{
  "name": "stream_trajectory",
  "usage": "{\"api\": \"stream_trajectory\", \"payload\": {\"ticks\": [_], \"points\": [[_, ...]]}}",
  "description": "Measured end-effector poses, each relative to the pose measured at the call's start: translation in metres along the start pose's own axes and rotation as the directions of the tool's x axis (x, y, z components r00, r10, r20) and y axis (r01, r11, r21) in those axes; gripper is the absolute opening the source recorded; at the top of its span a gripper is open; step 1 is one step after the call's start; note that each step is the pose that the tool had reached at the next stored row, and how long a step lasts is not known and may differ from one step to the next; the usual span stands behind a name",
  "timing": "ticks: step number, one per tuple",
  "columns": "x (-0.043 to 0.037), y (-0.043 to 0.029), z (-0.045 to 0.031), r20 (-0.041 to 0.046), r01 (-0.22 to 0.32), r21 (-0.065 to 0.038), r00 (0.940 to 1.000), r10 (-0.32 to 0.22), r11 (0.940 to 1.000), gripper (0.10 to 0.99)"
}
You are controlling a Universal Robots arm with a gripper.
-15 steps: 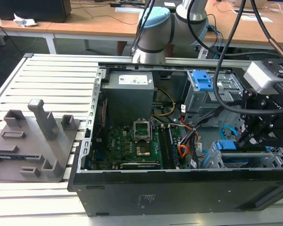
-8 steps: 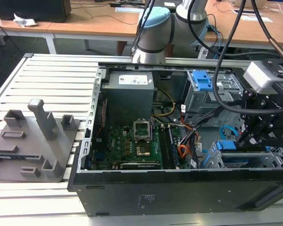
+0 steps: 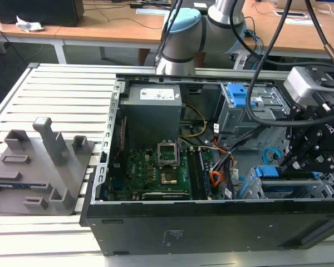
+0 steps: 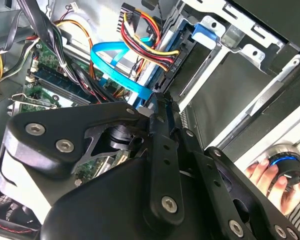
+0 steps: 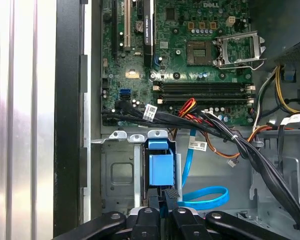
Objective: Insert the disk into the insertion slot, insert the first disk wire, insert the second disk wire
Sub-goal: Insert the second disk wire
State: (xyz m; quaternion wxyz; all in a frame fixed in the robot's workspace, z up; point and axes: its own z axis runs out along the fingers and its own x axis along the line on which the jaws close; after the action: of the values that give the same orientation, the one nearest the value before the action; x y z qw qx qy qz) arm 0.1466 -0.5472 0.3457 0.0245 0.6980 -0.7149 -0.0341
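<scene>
Fingertips of your gripper point(image 5: 162, 196) are pinched together on the plug of the second disk wire, at the connector end of the disk point(image 5: 160, 167). Judging by this, the disk is already seated in the insertion slot point(image 5: 117, 175). Beside the disk, the second disk wire point(image 5: 205, 196) curls in a loop; its plug end looks unconnected.

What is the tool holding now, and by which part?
The second disk wire, by its plug. The tool is at the disk, at its connector end, inside the insertion slot.
</scene>
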Motion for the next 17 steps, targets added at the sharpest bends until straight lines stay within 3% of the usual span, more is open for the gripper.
{"api": "stream_trajectory", "payload": {"ticks": [12,15,17], "points": [[-0.0009,-0.0040,0.0060,-0.0001,0.000,0.000,1.0000,0.000,1.0000,0.165],[-0.0012,-0.0033,-0.0029,0.0003,0.000,0.000,1.0000,0.000,1.0000,0.165],[-0.0011,-0.0033,-0.0030,0.0006,0.000,0.000,1.0000,0.000,1.0000,0.165]]}}
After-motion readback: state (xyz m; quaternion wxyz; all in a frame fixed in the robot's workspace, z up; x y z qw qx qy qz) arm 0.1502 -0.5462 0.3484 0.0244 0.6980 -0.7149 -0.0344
